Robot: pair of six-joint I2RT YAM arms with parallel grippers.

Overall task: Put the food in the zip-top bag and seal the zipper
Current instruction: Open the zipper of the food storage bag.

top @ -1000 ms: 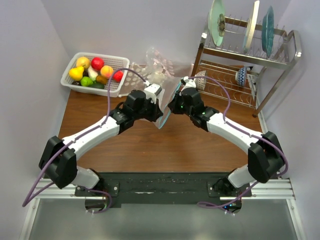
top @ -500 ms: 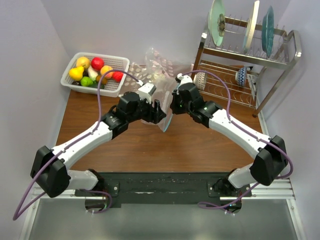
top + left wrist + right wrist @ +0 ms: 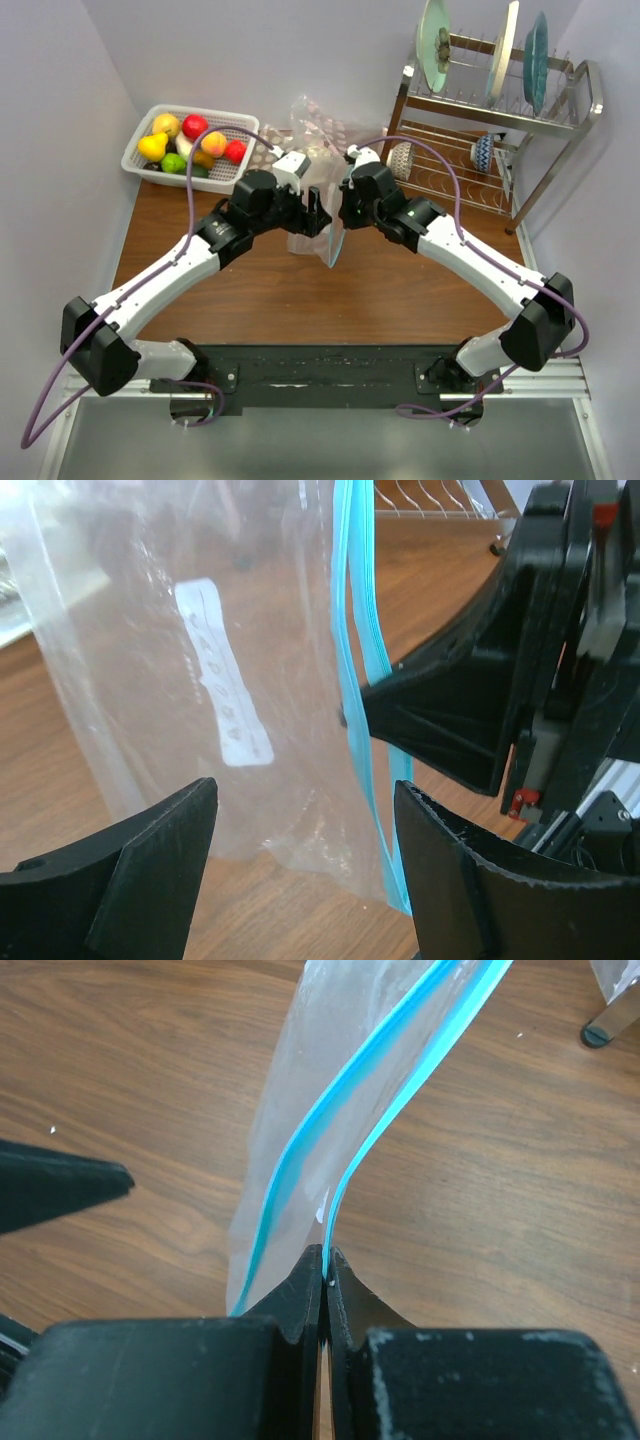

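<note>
The zip-top bag [image 3: 308,232] hangs upright over the middle of the table, its light-blue zipper [image 3: 333,238] parted into two strips [image 3: 372,1068]. My right gripper [image 3: 326,1256] is shut on one zipper strip and holds the bag up [image 3: 342,212]. My left gripper [image 3: 316,212] stands open just left of the bag, which lies between its spread fingers [image 3: 300,810] without touching them; the zipper [image 3: 358,650] runs close to its right finger. The food [image 3: 190,145], red, yellow, peach and green pieces, lies in the white basket [image 3: 205,113] at the far left.
A metal dish rack [image 3: 560,120] with upright plates and bowls fills the far right. Other crumpled clear bags [image 3: 318,122] lie at the back between basket and rack. Walls close in left and right.
My left gripper has opened and let go of the bag, and its arm has risen. The bag now hangs from the right gripper alone.
</note>
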